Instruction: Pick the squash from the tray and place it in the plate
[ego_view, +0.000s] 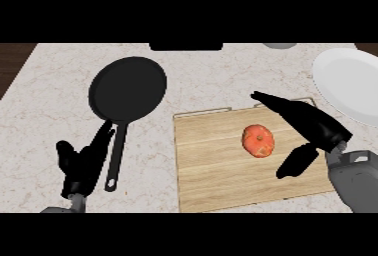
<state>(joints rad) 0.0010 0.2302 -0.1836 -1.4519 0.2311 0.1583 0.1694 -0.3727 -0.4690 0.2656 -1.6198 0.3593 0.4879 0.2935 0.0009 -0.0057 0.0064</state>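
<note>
Lying on the wooden tray (221, 165), the orange squash (258, 140) sits between the spread fingers and thumb of the right hand (314, 127), apparently not yet touched. The white plate (347, 82) waits near the tray's far right corner. The left hand (80, 162) rests open beside the black pan (127, 92).
</note>
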